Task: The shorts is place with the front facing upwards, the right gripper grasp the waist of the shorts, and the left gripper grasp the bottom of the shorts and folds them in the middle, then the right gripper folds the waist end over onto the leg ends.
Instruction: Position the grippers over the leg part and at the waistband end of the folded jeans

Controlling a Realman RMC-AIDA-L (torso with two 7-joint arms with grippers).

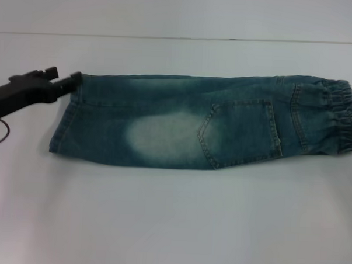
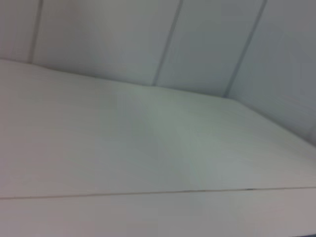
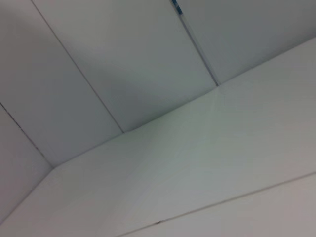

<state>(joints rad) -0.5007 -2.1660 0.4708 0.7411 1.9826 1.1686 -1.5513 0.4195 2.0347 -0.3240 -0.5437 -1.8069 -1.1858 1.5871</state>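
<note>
The shorts [image 1: 205,124] lie flat on the white tabletop [image 1: 172,219], folded in half the long way into 1 long strip. The waist of the shorts [image 1: 340,119], all bunched and stretchy, is at the robot's right end. The leg ends [image 1: 65,118] are at the robot's left end. The left gripper [image 1: 76,81] is at the far corner of the leg ends, in the air above the hem. Its fingers have let go of the cloth. The right gripper is not seen. Both wrist views show only tabletop and wall
</note>
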